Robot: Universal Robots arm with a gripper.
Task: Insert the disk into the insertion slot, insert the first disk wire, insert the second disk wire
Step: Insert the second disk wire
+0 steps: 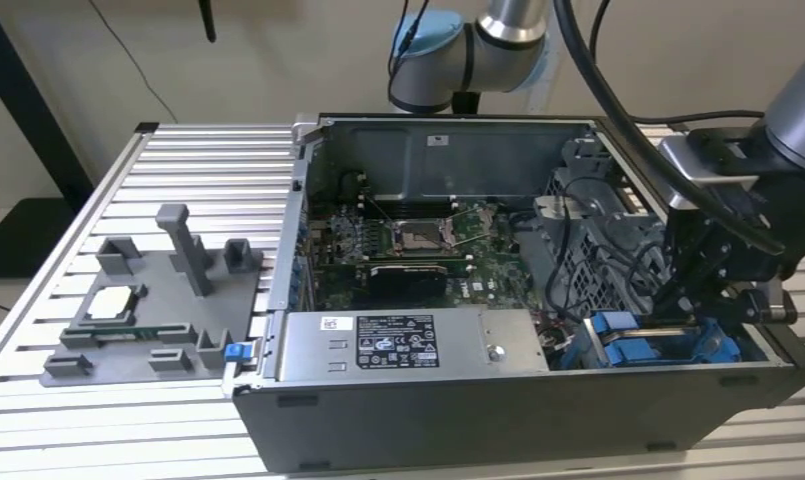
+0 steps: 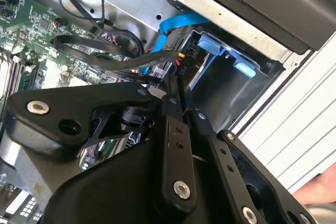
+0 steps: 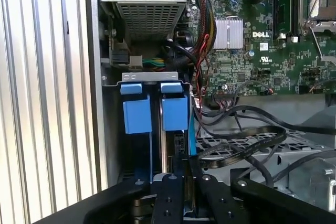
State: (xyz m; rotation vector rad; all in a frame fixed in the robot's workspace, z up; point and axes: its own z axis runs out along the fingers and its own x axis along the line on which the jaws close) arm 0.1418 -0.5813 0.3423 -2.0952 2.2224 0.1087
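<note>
Inside the open computer case [image 1: 509,400], the silver power-supply box [image 1: 409,343] lies along the front wall, with the motherboard [image 1: 416,250] behind it and its square processor socket [image 1: 416,235] bare. Beside the power-supply box, toward the exterior view's right, sits the insertion slot [image 3: 152,145], a bay with blue plastic fittings; the disk's [image 3: 175,113] blue carrier tabs show at its mouth, so the disk sits in the slot. Looped black cables [image 3: 247,145] crowd close beside that bay, over the perforated drive cage [image 1: 602,250]. Outside the case, a grey fixture tray [image 1: 149,320] rests on the ribbed table [image 1: 55,330]. I reach down into the bay corner, wrist steep. My gripper [image 2: 177,85] is pinched nearly closed around a small black wire connector [image 2: 174,66] near the disk.
</note>
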